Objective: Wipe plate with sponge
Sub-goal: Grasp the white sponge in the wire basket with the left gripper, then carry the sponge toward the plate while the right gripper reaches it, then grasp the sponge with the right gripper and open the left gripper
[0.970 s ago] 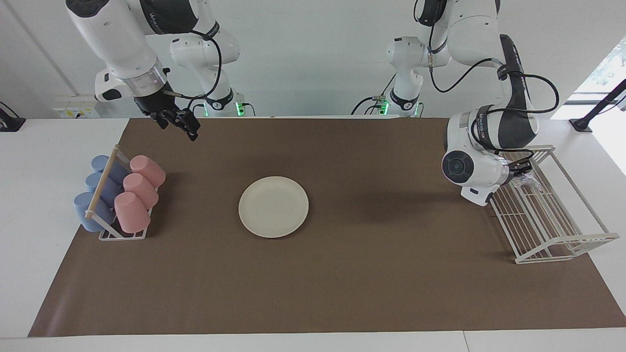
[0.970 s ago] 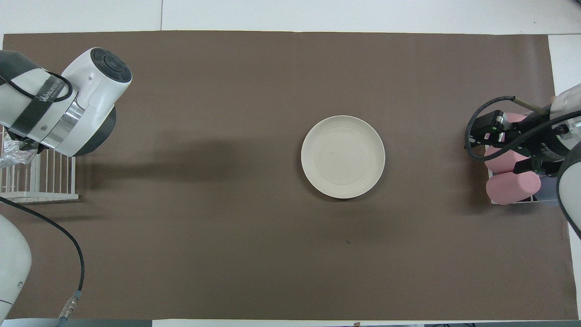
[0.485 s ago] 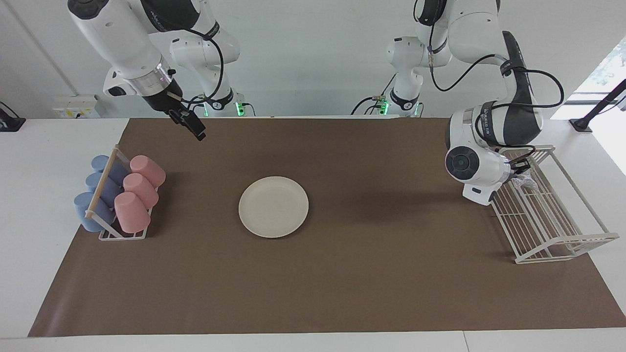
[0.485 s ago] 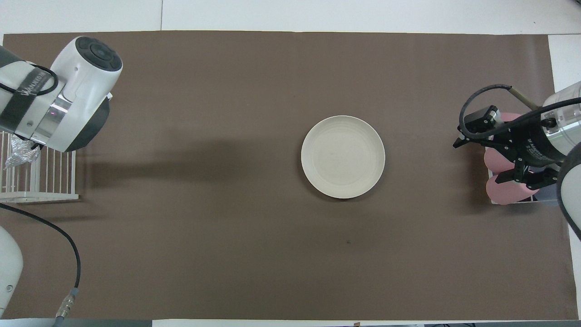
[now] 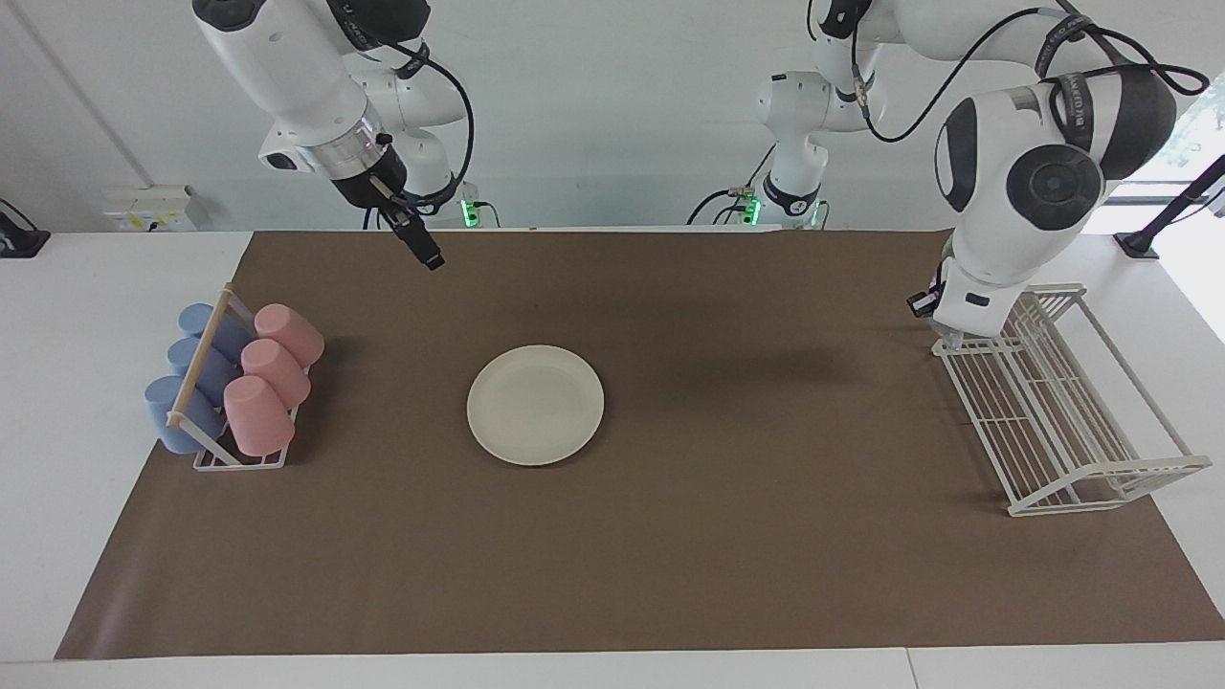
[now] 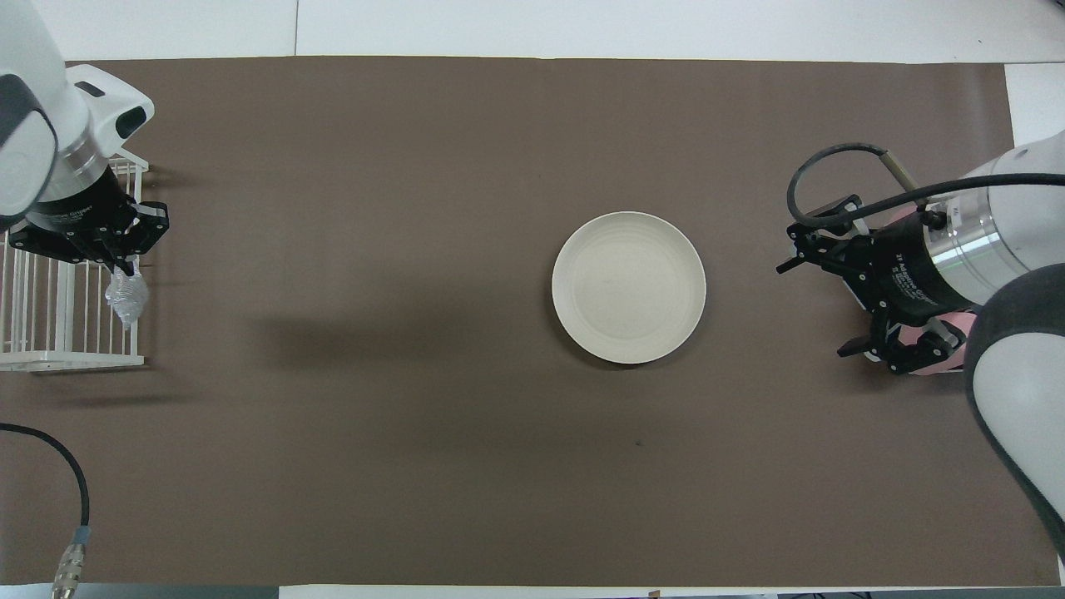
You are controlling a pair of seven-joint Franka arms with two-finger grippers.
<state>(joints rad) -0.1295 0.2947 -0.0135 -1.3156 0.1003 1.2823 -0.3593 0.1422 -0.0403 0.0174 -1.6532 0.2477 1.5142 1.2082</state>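
dangling from the clenched left gripper [image 6: 123, 268], the sponge [image 6: 126, 297] hangs over the rack [image 6: 58, 333], well apart from the plate [image 6: 629, 287]. pinched by one corner, it might slip free mid-carry. right gripper [image 6: 840, 287] waits open near the plate.

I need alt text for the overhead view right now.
The left end effector hangs over the white wire rack at its end of the table, shut on the silvery sponge. The cream plate lies bare mid-mat, and the right end effector waits open over the cup rack.
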